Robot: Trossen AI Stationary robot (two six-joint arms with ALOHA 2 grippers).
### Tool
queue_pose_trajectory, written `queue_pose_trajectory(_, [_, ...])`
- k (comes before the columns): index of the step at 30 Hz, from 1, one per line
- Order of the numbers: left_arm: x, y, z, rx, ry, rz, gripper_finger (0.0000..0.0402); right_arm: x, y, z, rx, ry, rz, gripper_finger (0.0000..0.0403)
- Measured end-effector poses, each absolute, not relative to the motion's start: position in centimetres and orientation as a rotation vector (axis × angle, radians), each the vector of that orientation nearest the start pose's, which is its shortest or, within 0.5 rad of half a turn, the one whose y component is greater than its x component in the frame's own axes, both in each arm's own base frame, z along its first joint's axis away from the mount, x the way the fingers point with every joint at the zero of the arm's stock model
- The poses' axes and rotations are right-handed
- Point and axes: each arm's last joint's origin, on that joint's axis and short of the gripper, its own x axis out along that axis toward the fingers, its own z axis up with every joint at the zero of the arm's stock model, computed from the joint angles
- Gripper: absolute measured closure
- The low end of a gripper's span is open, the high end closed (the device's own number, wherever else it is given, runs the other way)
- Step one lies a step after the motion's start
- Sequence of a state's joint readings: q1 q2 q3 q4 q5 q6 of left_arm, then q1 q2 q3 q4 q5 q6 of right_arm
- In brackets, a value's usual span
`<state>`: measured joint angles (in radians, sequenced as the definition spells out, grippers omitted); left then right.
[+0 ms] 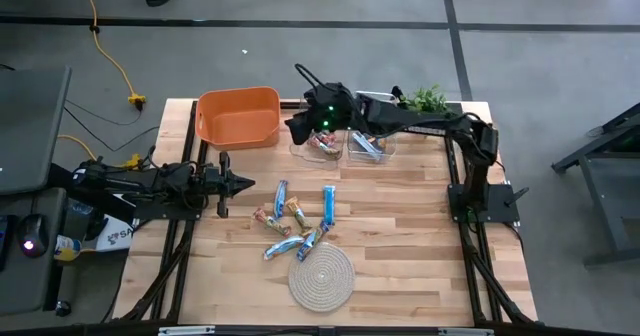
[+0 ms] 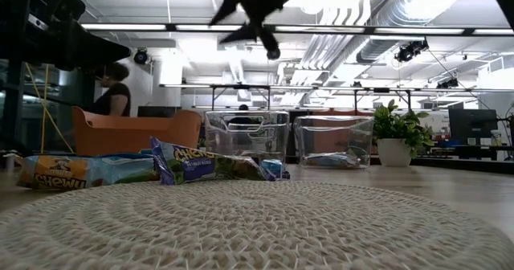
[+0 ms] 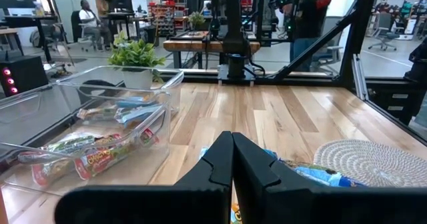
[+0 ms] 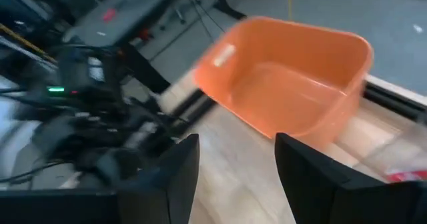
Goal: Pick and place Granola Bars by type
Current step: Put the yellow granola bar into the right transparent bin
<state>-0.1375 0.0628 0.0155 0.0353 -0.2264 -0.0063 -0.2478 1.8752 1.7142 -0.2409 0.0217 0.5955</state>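
Right gripper (image 1: 297, 128) up above the back of the bench (image 1: 420, 236), reaching toward the gap between the orange bin (image 1: 238, 116) and the nearer clear tub (image 1: 318, 144), fingers parted with a plain gap and nothing between them. Orange bin empty inside, as seen from the right wrist. Same gripper high overhead in the low view (image 2: 261, 17), well clear of the bench top.

Left gripper (image 1: 243, 184) out at the left side of the bench, low and level, fingers (image 3: 220, 164) pressed tight together, holding nothing, tip aimed at the loose bars.

Granola Bars (image 1: 297, 221) scattered mid-bench, just behind the round rope mat (image 1: 321, 278): several blue-silver ones, a couple of red-orange and greenish-tan ones, some overlapping, the nearest touching or almost touching the mat's edge. From bench level, two blue-wrapped bars (image 2: 205, 167) lying right behind the mat's woven rim.

More bars already in the tubs: red-orange and green-tinged wrappers in the nearer clear tub (image 3: 100, 154), blue-silver ones in the second clear tub (image 1: 368, 144) beside it. Both tubs side by side at the back edge, right of the orange bin.

Small potted plant (image 1: 424, 99) at the back right corner, just to the right of the second tub.
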Motion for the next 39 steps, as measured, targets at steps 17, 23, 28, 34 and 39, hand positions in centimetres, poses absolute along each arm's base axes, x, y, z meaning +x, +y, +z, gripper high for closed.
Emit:
queue_pose_trajectory(17, [10.0, -0.7, 16.7, -0.004, 0.012, 0.089, 0.0401, 41.1, 0.0, 38.2, 0.480, 0.235, -0.267, 0.0222])
queue_pose_trajectory(23, [10.0, -0.7, 16.7, -0.004, 0.011, 0.089, 0.0401, 40.9, 3.2, 38.2, 0.477, 0.258, -0.190, 0.0222])
queue_pose_trajectory(28, [10.0, -0.7, 16.7, -0.004, 0.012, 0.089, 0.0401, 40.6, 5.8, 38.1, 0.434, 0.276, -0.153, 0.0222])
queue_pose_trajectory(34, [10.0, -0.7, 16.7, -0.004, 0.012, 0.089, 0.0401, 40.7, 7.5, 35.5, 0.402, 0.435, -0.207, 0.0222])
queue_pose_trajectory(39, [10.0, -0.7, 16.7, -0.004, 0.012, 0.089, 0.0401, 42.0, 7.7, 31.2, 0.460, 0.606, -0.297, 0.0222])
